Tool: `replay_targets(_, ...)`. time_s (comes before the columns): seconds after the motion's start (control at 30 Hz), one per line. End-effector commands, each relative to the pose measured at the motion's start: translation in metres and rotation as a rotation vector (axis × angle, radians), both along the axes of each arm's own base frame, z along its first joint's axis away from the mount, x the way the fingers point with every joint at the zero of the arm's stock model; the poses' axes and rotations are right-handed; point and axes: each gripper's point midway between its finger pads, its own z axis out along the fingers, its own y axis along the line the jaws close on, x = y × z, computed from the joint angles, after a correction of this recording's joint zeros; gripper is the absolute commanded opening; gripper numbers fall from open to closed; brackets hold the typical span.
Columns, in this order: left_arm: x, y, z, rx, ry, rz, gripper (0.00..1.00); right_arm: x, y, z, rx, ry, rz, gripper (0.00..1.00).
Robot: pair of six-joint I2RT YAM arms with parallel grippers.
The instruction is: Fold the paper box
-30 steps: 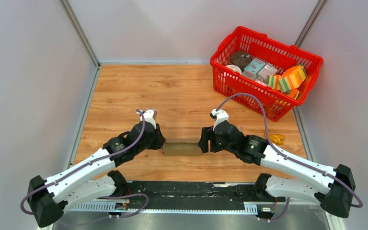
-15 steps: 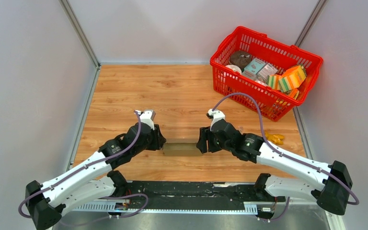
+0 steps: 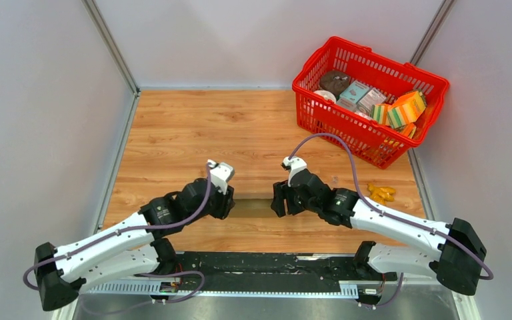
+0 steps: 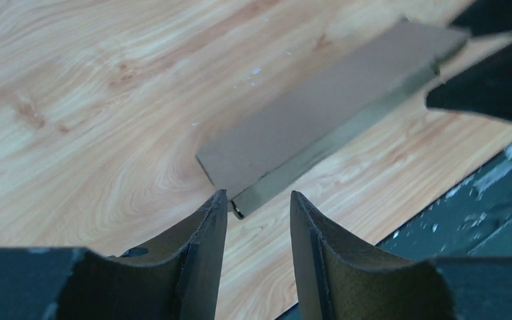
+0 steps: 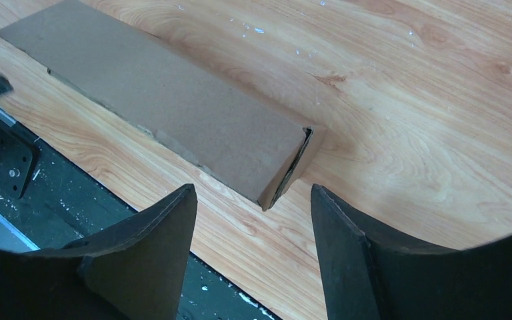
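Note:
The paper box [image 3: 253,207] is a plain brown, long, low cardboard box lying on the wooden table near its front edge, between my two grippers. In the left wrist view the box [image 4: 320,127] runs away from my left gripper [image 4: 259,200], which is open, its left fingertip at the box's near corner. In the right wrist view the box [image 5: 167,107] lies just ahead of my right gripper [image 5: 253,197], which is open and empty, the box's open end facing the gap between the fingers. Both grippers sit at the box's ends in the top view, left [image 3: 229,203] and right [image 3: 277,200].
A red basket [image 3: 433,83] with colourful packages stands at the back right. Small orange pieces [image 3: 380,193] lie on the table to the right. A black base strip [image 3: 260,263] runs along the table's near edge. Grey walls enclose the table.
My left gripper is still at the box's left end. My right gripper has shifted slightly left. The box looks shorter between them.

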Motion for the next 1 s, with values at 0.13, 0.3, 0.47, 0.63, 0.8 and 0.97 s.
replay_targets(0.13,0.01,-0.036,0.037,0.188,-0.406,-0.251,0.49,0.001,0.004,-0.001,0.058,-0.003,-0.023,0.7)
replay_targets(0.3,0.012,-0.059,0.036,0.246,-0.428,-0.366,0.48,-0.001,-0.002,0.001,0.096,-0.002,-0.058,0.75)
replay_targets(0.47,0.01,-0.08,0.026,0.274,-0.436,-0.48,0.48,0.004,-0.005,0.004,0.121,-0.008,-0.118,0.76)
replay_targets(0.63,0.011,-0.096,0.015,0.307,-0.425,-0.549,0.48,0.006,-0.005,-0.001,0.127,0.002,-0.148,0.77)
replay_targets(0.8,0.014,-0.104,0.006,0.337,-0.403,-0.57,0.45,0.011,-0.005,-0.005,0.125,-0.011,-0.168,0.77)
replay_targets(0.97,0.023,-0.102,0.0,0.391,-0.407,-0.547,0.31,0.017,-0.009,-0.015,0.086,-0.028,-0.184,0.77)
